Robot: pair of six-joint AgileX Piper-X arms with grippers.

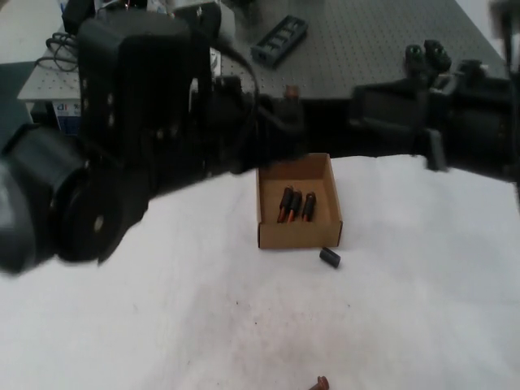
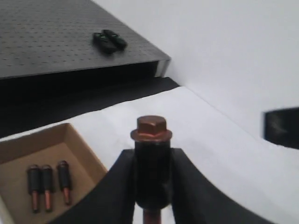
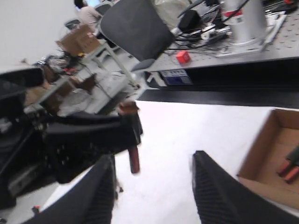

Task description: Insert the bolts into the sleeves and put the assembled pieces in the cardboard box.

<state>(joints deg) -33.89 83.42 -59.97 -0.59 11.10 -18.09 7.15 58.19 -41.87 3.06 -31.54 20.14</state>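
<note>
My left gripper [image 2: 152, 161] is shut on a black sleeve [image 2: 152, 172] with a copper bolt [image 2: 151, 128] through it, hex head up, held in the air above the white cloth. The cardboard box [image 1: 299, 236] sits mid-table and holds three assembled pieces [image 1: 294, 205]; in the left wrist view the box [image 2: 84, 149] lies beside and below the held piece. A loose black sleeve [image 1: 329, 257] lies just in front of the box. One loose bolt [image 1: 319, 382] lies at the near edge. My right gripper [image 3: 154, 186] is open and holds nothing; it faces the held piece [image 3: 133, 149].
A white cloth [image 1: 406, 309] covers the table. Behind it is a dark perforated bench [image 1: 366, 41] with a black slotted tray [image 1: 279, 38] and small black parts [image 1: 426, 55]. The two dark arms [image 1: 122, 138] hang over the table's far half.
</note>
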